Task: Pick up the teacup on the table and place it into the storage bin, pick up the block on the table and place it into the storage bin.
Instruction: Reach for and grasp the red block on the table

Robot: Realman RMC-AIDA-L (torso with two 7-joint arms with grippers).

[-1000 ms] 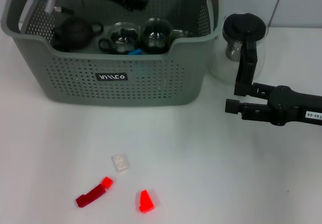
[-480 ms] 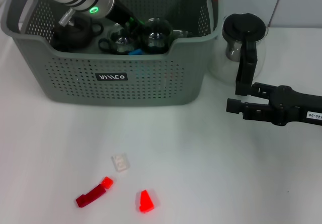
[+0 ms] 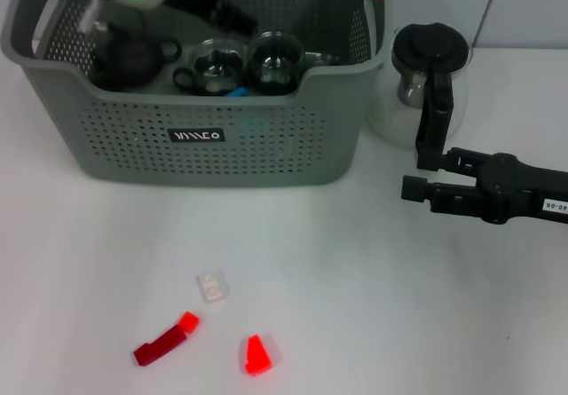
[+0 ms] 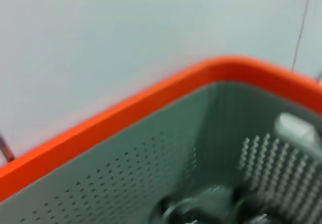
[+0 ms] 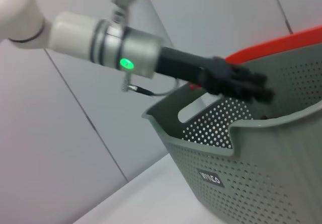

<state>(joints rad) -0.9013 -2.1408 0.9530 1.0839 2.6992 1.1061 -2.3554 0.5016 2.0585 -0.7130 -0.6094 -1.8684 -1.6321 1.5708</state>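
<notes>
The grey storage bin stands at the back left of the table. It holds glass teacups, a black teapot and a small blue piece; no teacup stands on the table. My left gripper hangs over the bin's inside, above the cups, and the right wrist view shows it above the bin. On the table in front lie a white block, a long red block and a red wedge block. My right gripper rests open at the right, holding nothing.
A glass jug with a black lid stands right of the bin, just behind my right gripper. The left wrist view shows the bin's orange rim and perforated wall. White tabletop lies between the bin and the blocks.
Half a second ago my left arm was dipped low among the cups in the bin; it has since lifted up and back. The right arm and the blocks have stayed put.
</notes>
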